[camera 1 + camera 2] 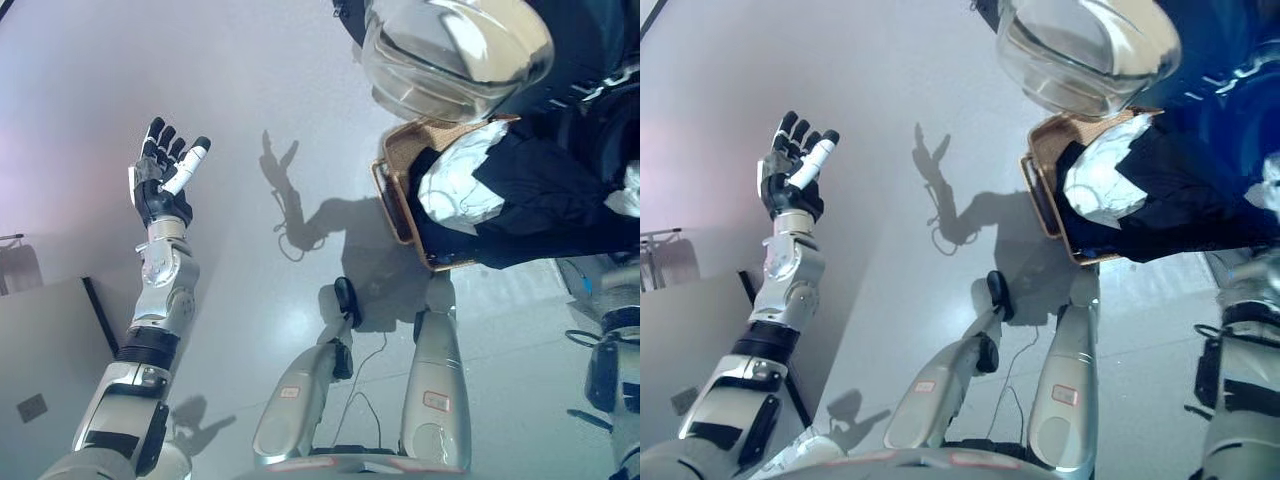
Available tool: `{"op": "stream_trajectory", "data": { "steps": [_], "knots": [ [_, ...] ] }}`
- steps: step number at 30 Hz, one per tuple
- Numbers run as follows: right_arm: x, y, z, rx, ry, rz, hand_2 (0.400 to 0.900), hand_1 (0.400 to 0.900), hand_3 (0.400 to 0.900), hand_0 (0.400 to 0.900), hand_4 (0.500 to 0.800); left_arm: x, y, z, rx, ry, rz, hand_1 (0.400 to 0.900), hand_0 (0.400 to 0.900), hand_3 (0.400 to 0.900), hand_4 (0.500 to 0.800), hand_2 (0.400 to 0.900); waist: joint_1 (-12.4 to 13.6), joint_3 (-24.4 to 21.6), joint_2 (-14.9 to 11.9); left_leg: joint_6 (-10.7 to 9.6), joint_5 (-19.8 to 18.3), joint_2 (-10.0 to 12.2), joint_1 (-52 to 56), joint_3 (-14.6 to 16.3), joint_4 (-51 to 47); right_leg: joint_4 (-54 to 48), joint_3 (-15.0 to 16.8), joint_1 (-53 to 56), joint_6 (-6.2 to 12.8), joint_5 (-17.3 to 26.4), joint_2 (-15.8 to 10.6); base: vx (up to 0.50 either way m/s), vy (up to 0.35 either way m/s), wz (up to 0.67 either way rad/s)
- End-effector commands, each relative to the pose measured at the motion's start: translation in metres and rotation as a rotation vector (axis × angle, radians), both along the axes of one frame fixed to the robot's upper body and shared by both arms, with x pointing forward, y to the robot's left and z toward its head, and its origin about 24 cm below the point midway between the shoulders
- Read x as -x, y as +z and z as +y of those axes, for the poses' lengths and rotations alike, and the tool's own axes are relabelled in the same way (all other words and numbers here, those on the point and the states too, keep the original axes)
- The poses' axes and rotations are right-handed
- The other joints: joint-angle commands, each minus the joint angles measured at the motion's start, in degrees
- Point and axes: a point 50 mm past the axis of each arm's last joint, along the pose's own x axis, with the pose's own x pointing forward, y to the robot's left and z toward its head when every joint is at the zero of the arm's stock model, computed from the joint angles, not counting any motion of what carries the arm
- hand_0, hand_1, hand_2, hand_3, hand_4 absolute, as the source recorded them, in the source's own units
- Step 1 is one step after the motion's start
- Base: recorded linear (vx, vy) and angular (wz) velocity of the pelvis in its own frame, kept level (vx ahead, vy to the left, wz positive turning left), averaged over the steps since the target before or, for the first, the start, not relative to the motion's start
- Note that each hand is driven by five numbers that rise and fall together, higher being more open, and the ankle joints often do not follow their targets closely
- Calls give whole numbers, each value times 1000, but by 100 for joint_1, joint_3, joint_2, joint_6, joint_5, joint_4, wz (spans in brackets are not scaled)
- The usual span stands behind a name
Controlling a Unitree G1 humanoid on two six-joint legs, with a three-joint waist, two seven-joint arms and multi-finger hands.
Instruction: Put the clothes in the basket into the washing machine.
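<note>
The left hand is raised over bare floor, fingers spread wide, holding nothing. The right hand is not visible (only its forearm shows). Dark and white clothes fill the basket below the washing-machine door, within loading reach.

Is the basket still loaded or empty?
Loaded: dark clothes and a white piece fill the basket and spill over its rim.
</note>
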Motion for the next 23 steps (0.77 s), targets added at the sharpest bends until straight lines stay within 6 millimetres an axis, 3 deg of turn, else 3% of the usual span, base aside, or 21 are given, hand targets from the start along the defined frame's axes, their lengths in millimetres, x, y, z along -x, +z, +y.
{"op": "stream_trajectory", "data": {
  "steps": [1,8,11,17,23],
  "knots": [
    [3,-26,17,188,114,189,900,900,900,900,800,8,14,28,-53,114,-97,900,900,900,800,900,41,-719,-277,-532,-615,490,-343,-373,816,708,76,44,304,-478,-268,-32,-7,5],
    [-14,-45,57,541,336,479,900,900,900,900,800,5,13,23,-92,107,-79,900,900,900,800,900,51,-662,-551,-515,-642,563,-214,-473,933,582,-120,417,304,-415,-243,-5,-5,2],
    [-12,-62,69,651,415,612,900,900,900,900,800,2,8,18,-126,85,-44,900,900,900,800,900,55,-701,-709,-531,-649,640,-81,-513,949,489,-229,639,293,-399,-192,3,-13,2],
    [-1,-98,89,680,551,753,900,900,900,900,800,1,-18,9,-188,35,80,900,900,900,800,900,83,-913,-1025,-551,-723,777,390,-571,954,340,-356,1199,280,-438,-48,58,-35,-3],
    [9,-120,106,634,620,761,900,900,900,900,800,11,-44,12,-184,36,175,900,900,900,800,900,72,-1165,-1248,-552,-791,897,938,-530,856,163,-355,1707,259,-506,153,54,-15,-14]
  ]
}}
